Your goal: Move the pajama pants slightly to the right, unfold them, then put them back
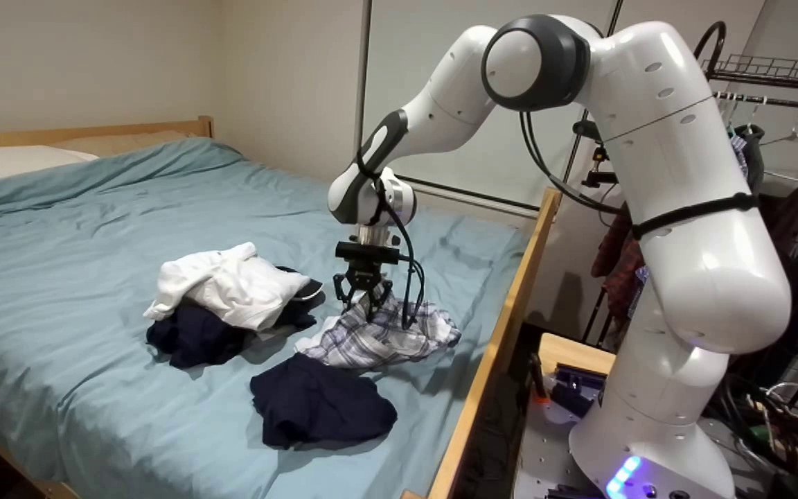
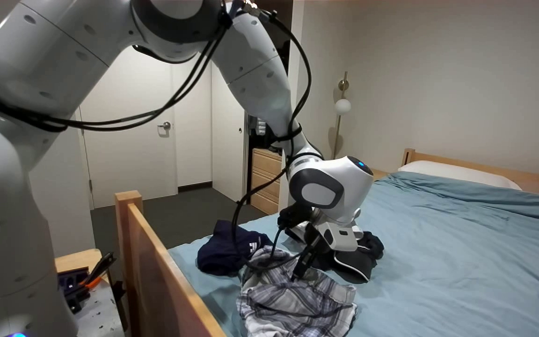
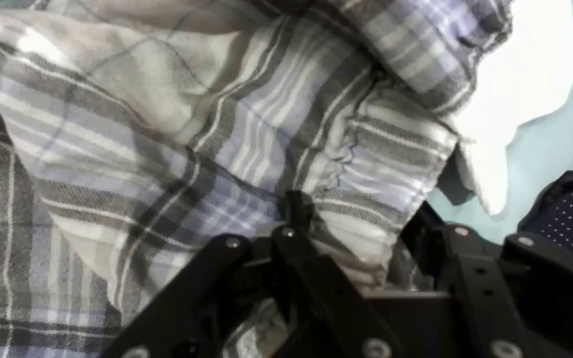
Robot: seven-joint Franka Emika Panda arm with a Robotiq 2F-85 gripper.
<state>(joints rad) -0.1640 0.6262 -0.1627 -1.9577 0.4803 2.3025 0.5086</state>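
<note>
Both jaws of the gripper [image 3: 360,216] stood apart with a gathered edge of the pants [image 1: 375,339] between them, no firm pinch to be seen; the pants lay crumpled on the bed [image 1: 281,208], just beside a navy garment [image 1: 323,402]. Doing the grasp well seemed to call for closing on a single layer of that edge, then lifting low and slowly so the folds could open without dragging the white cloth [image 3: 525,74] showing beside them. As for containers, the drawers [image 2: 265,180] looked shut, their contents hidden.
</note>
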